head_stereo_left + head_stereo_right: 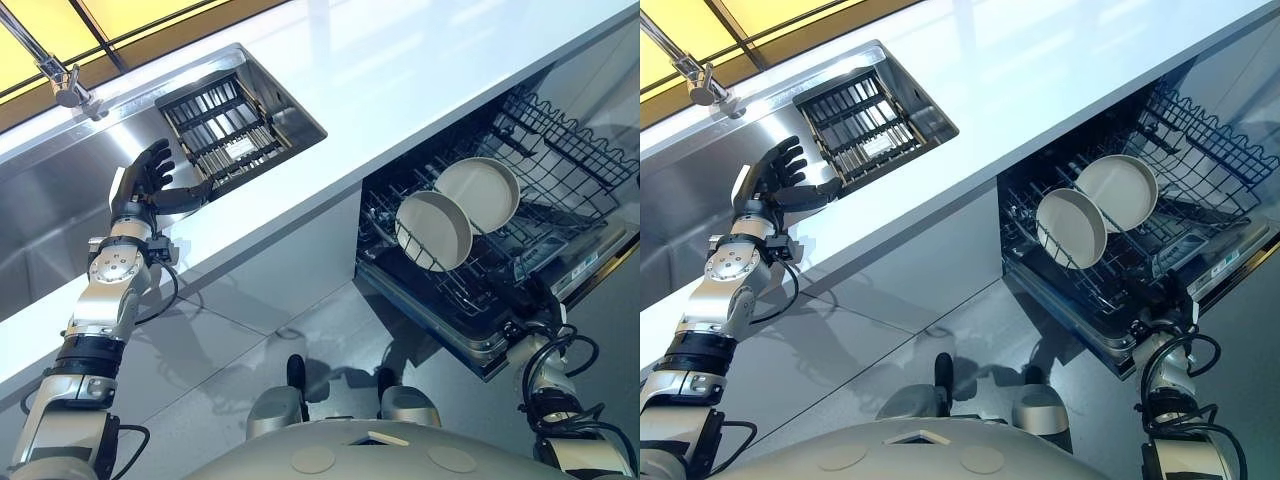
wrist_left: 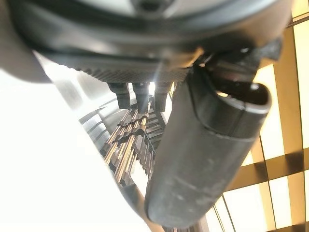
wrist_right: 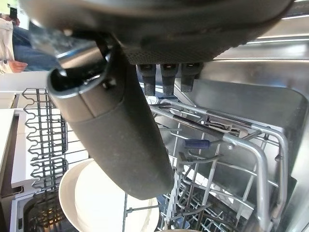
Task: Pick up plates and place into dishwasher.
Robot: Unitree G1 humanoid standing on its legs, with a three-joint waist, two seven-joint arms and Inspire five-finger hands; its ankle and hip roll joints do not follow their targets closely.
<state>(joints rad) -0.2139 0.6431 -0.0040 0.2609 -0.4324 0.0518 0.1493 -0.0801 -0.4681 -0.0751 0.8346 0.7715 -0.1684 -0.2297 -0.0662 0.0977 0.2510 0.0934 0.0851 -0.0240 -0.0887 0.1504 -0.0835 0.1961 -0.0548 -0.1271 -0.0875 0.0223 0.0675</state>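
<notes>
Two plates, both standing on edge in the dishwasher rack [image 1: 487,283]: front plate [image 1: 432,232] overlaps the rear plate [image 1: 480,192], faces tilted toward the open front. No plate in either hand. Right hand [image 3: 203,34] is at the rack's front edge, just beside the front plate; fingers [image 3: 164,72] straight, thumb out, released and grasping nothing; the plate rim shows under the thumb in the right wrist view. Left hand [image 1: 150,180] is well apart from the dishwasher, raised over the steel sink [image 1: 60,200] near the worktop [image 1: 400,80] edge, fingers spread and empty. A dark slatted drain rack [image 1: 220,130] sits in the sink just beyond those fingers. Faucet [image 1: 62,78] at the sink's far side.
</notes>
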